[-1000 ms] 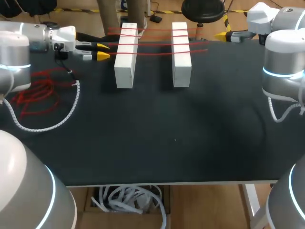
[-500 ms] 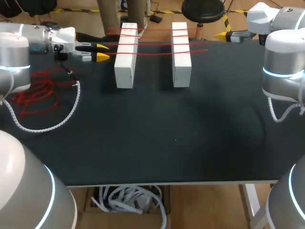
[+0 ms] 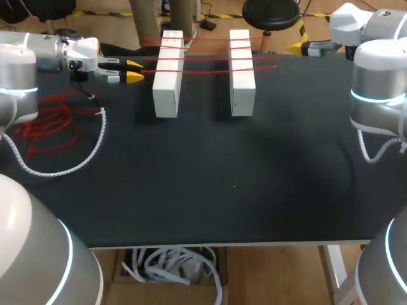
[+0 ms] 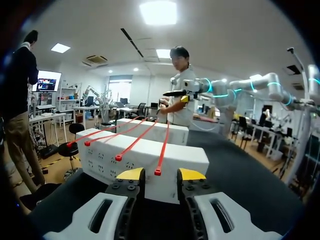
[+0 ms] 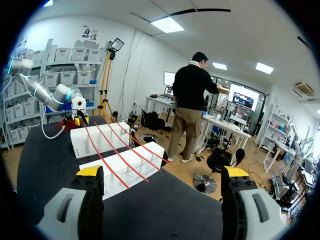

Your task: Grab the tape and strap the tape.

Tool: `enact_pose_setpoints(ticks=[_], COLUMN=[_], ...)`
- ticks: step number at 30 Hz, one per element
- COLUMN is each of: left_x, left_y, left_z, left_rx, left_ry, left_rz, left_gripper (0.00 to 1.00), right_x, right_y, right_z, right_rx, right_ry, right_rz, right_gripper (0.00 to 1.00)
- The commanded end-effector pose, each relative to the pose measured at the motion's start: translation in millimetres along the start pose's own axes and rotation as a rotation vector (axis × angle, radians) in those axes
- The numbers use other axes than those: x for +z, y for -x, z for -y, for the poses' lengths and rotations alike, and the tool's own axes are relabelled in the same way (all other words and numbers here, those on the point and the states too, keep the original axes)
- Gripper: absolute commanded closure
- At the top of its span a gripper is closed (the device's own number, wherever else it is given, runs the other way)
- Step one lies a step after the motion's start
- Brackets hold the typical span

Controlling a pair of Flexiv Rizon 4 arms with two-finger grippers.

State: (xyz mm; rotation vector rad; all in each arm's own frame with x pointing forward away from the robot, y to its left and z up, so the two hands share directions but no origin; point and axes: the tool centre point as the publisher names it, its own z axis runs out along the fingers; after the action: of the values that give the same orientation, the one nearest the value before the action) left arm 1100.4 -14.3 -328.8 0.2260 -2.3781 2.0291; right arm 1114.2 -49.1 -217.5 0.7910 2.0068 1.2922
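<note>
Though near the tape [image 4: 161,150], left jaws narrowly apart, empty.

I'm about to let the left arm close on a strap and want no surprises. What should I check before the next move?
1. Left gripper open: ok, its fingers stand apart.
2. Nearest strap end lined up between those fingers: ok.
3. That end already gripped: not ok, the gripper has not closed on it.
4. Four red straps lying across both white blocks: ok.
5. Right gripper open and away from the blocks: ok.
</note>
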Motion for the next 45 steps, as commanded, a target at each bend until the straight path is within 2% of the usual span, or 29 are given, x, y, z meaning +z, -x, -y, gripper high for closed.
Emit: enact_pose_setpoints(ticks=[1,4,8,10,13,14,30,45], left_x=[1.1,1.3,1.2,1.3,1.4,1.5,2.0,-1.3], left_y=[2.2,1.7,0.7,0.0,-0.6,-0.7,-6.4,-18.2], left_z=[-1.3,-1.2,-1.4,-1.3,-1.3,-1.3,5.6,51.9], left_rx=[-0.002,-0.002,0.001,0.003,0.005,0.004,0.028,0.071], left_ry=[-0.004,-0.004,-0.002,-0.002,0.0,0.0,-0.001,-0.047], left_rz=[-0.008,-0.009,-0.016,-0.019,-0.02,-0.021,-0.048,-0.053], left_gripper=[0.72,0.78,0.8,0.9,0.92,1.0,1.0,1.0], right_x=[-0.2,-0.2,-0.2,-0.2,-0.2,-0.2,-0.2,-0.2], right_y=[0.2,0.2,0.2,0.2,0.2,0.2,0.2,0.2], right_z=[-0.1,-0.1,-0.1,-0.1,-0.1,-0.1,-0.1,-0.1], right_rx=[0.0,0.0,0.0,0.0,0.0,0.0,0.0,0.0], right_ry=[-0.001,-0.001,-0.001,-0.001,-0.001,-0.001,-0.001,-0.001], right_rz=[-0.001,-0.001,-0.001,-0.001,-0.001,-0.001,-0.001,-0.001], right_gripper=[0.0,0.0,0.0,0.0,0.0,0.0,0.0,0.0])
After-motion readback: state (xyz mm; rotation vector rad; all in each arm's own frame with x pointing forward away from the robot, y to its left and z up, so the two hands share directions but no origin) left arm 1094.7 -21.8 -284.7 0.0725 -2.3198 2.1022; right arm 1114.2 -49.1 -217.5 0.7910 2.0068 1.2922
